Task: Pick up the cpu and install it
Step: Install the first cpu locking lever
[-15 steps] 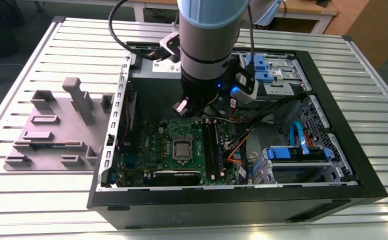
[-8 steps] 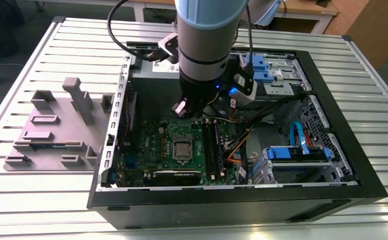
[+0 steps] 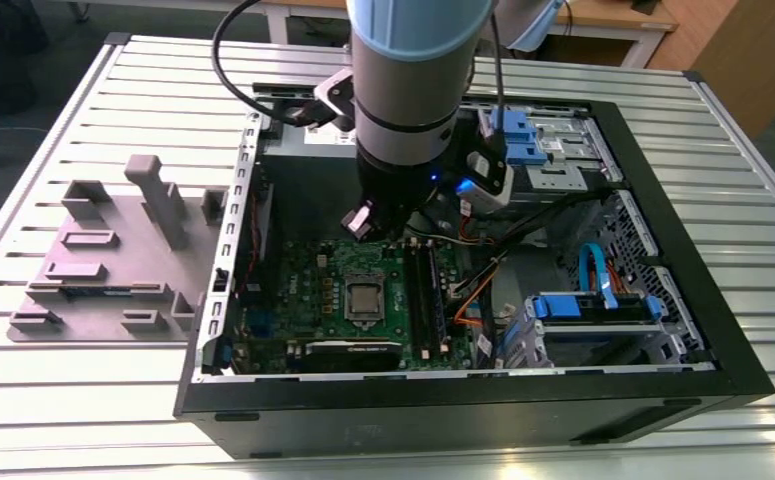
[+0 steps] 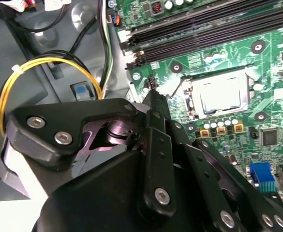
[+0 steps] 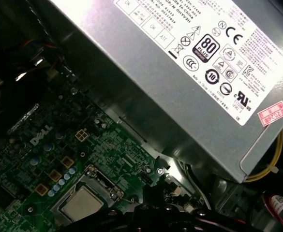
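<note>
The cpu [image 3: 364,297] is a small square chip with a silvery top. It lies flat in the metal-framed socket on the green motherboard [image 3: 310,290] inside the open computer case. Both wrist views show the cpu [image 4: 222,94] [image 5: 83,205] seated in the frame. My gripper [image 3: 390,225] hangs above the board just behind the socket, apart from the chip. In the second wrist view the black fingers of the gripper [image 4: 152,96] meet at one tip, shut with nothing between them. The gripper [image 5: 153,191] tip sits a short way from the socket corner.
A grey power-supply box [image 5: 180,72] stands close beside the gripper. Black memory slots [image 4: 204,29] run along one side of the socket. Yellow cables [image 4: 49,63] loop near the case floor. Drive bays with blue clips [image 3: 587,300] fill the exterior view's right. A grey parts fixture [image 3: 107,260] lies left of the case.
</note>
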Motion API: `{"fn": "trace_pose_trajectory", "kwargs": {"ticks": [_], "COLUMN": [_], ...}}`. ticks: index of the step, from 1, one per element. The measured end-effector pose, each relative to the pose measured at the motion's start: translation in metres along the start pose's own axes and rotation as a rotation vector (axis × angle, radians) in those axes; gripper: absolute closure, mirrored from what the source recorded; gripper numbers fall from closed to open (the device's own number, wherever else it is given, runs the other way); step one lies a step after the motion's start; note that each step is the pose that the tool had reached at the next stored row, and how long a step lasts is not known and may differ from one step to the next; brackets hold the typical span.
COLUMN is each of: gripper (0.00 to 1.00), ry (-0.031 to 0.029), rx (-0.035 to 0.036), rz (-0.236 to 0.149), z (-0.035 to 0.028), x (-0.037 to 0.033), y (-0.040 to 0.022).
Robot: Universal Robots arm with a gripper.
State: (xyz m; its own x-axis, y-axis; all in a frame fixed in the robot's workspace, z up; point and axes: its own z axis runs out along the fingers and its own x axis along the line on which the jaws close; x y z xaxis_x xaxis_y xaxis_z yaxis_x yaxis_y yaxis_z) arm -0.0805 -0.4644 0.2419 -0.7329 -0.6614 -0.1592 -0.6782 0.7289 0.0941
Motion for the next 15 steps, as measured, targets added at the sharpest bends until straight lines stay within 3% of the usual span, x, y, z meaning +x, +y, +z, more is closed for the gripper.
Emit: {"fn": "trace_pose_trajectory", "kwargs": {"ticks": [8,15], "gripper": [0.89,0.89], "ry": [0.0071,0.0090], "rx": [0.0077,0.0085], "rz": [-0.001,0.001], "z": [-0.0019,-0.0038], "x": [0.0091,0.0169], "y": [-0.0049,-0.0129]}}
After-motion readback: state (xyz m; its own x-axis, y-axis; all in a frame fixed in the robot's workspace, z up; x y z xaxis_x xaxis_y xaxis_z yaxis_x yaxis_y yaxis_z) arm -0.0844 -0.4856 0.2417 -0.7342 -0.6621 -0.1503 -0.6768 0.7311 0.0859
